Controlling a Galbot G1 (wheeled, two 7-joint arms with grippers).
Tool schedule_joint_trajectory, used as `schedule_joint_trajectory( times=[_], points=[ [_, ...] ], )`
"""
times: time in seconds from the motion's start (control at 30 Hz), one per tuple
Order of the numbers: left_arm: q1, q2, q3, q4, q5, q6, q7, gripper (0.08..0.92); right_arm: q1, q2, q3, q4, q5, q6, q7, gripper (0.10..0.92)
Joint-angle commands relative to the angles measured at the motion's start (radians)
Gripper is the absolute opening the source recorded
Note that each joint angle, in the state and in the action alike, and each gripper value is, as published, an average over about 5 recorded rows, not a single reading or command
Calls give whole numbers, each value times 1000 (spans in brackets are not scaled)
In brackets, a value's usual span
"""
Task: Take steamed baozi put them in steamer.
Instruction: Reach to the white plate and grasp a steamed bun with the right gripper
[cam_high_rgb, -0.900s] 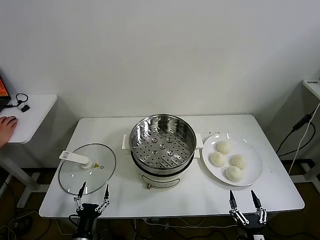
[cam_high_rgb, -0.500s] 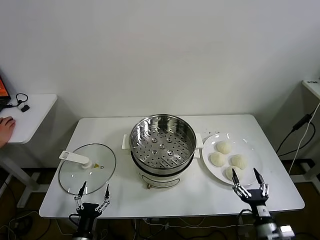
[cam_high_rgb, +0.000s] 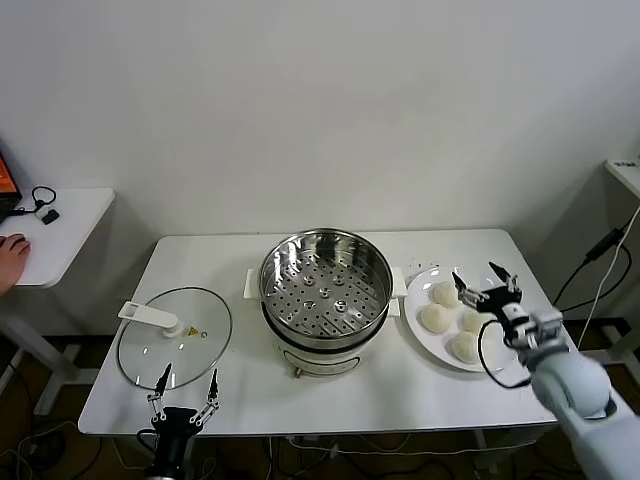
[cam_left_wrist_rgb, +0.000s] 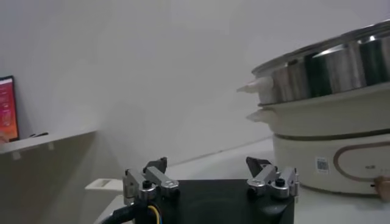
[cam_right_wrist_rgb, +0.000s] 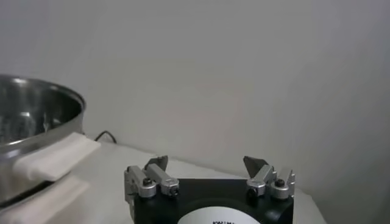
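Observation:
Several off-white pleated baozi lie on a round white plate at the table's right. The shiny steel steamer stands at the table's middle with its perforated tray bare; its wall also shows in the left wrist view and the right wrist view. My right gripper hovers open over the plate, high above the baozi, holding nothing. In its own view the right gripper is empty, and the baozi are hidden below it. My left gripper waits open at the table's front left edge.
A flat glass lid with a white handle lies left of the steamer, just beyond my left gripper. A person's hand rests on a white side table at far left. Black cables hang at the right.
My right gripper has risen from the table's front right edge and moved forward over the plate of baozi. The left gripper, steamer and baozi have not moved.

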Motion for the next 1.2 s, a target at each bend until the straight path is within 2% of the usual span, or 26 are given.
schedule_joint_trajectory(
  times=[0.03,0.17,0.3,0.57,0.73,1.0,1.2],
  points=[
    [3,0,0,-1,1,-1,0,823,443,-317,-378,-102,0,-221,-288,823],
    [4,2,0,3,1,-5,0,823,597,-382,-526,-158,-78,-177,-505,823],
    [3,5,5,12,5,-9,2,823,916,-377,-861,-236,-151,-63,-682,823],
    [1,10,21,25,17,-15,6,823,1522,-233,-1556,-370,-202,121,-888,823],
    [1,18,17,27,16,-18,10,823,1776,-117,-1883,-430,-199,260,-988,823],
    [-5,19,13,35,13,-24,11,823,1850,57,-2062,-565,-233,354,-1056,823],
    [-11,15,10,39,13,-25,13,823,1753,139,-2023,-682,-219,360,-1074,823]
  ],
)
